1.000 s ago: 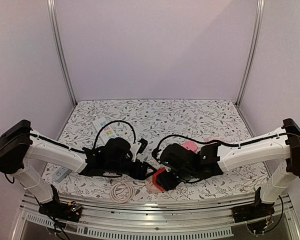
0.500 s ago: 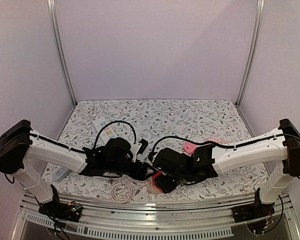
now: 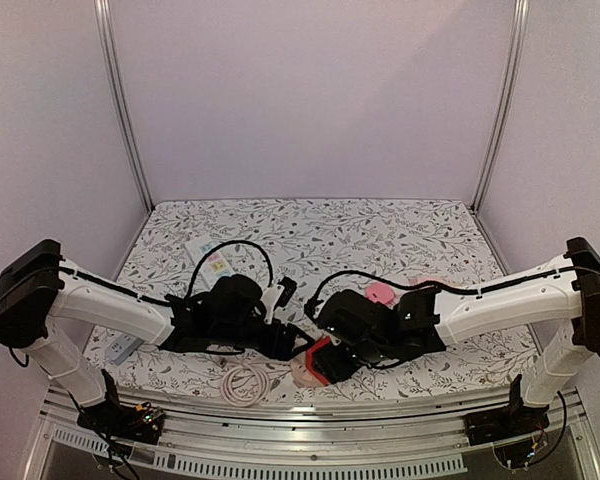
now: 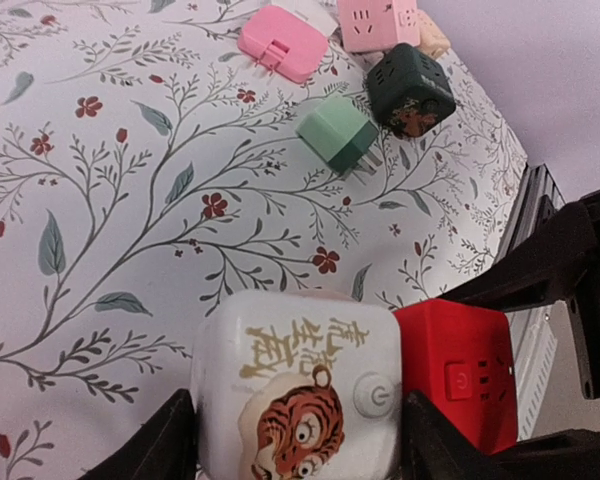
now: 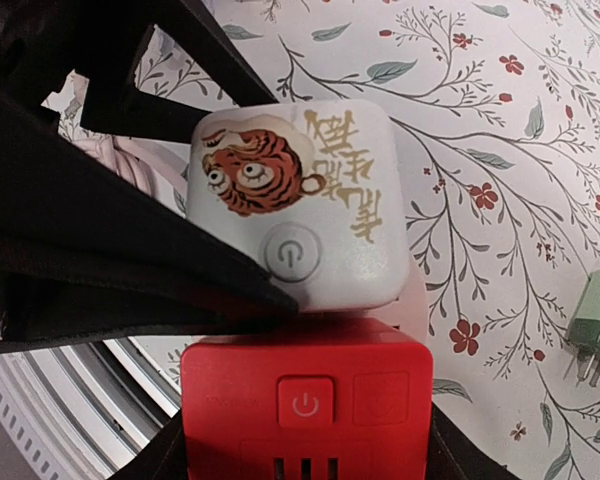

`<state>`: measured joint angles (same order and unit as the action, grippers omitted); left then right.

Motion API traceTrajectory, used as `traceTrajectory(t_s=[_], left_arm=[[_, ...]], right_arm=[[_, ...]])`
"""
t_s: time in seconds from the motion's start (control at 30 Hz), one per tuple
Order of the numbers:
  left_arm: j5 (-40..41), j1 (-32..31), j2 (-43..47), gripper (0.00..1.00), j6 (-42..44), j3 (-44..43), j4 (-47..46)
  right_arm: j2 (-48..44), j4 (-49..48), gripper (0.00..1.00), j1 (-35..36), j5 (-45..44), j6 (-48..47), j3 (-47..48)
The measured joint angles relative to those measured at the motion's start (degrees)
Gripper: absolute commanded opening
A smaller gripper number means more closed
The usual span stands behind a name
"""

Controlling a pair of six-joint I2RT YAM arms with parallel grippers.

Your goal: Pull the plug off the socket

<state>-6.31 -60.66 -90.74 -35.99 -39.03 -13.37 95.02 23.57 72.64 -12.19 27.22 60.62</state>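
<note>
A white cube socket with a tiger print (image 4: 295,390) sits low over the table's front edge. A red cube plug (image 4: 455,375) sits flush against its side, with no gap showing. My left gripper (image 4: 298,440) is shut on the white cube (image 5: 295,230), with a finger on each side. My right gripper (image 5: 305,445) is shut on the red cube (image 5: 305,400). In the top view the two grippers meet at the front centre, with both cubes between them.
A light green plug (image 4: 338,133), a dark green cube (image 4: 410,95), a pink cube (image 4: 282,42) and a pink socket (image 4: 378,22) lie further back. A coiled white cable (image 3: 245,382) lies at the front edge. A white power strip (image 3: 125,347) lies at the left.
My right arm swayed a little to the left with the red cube and came back. The two cubes stay together; the left arm has hardly moved.
</note>
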Motion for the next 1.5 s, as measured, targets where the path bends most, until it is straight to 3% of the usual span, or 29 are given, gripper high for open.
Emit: traceTrajectory(t_s=[0.63,1.5], left_arm=[[1.4,0.0,0.1,0.42,0.4,-0.7,0.5],[1.0,-0.3,0.3,0.41,1.5,-0.9,1.5]], right_arm=[[-1.9,-2.2,0.36,-1.7,2.7,0.6,-1.9],[4.5,10.0,0.35,4.3,-7.8,-2.9,8.3]])
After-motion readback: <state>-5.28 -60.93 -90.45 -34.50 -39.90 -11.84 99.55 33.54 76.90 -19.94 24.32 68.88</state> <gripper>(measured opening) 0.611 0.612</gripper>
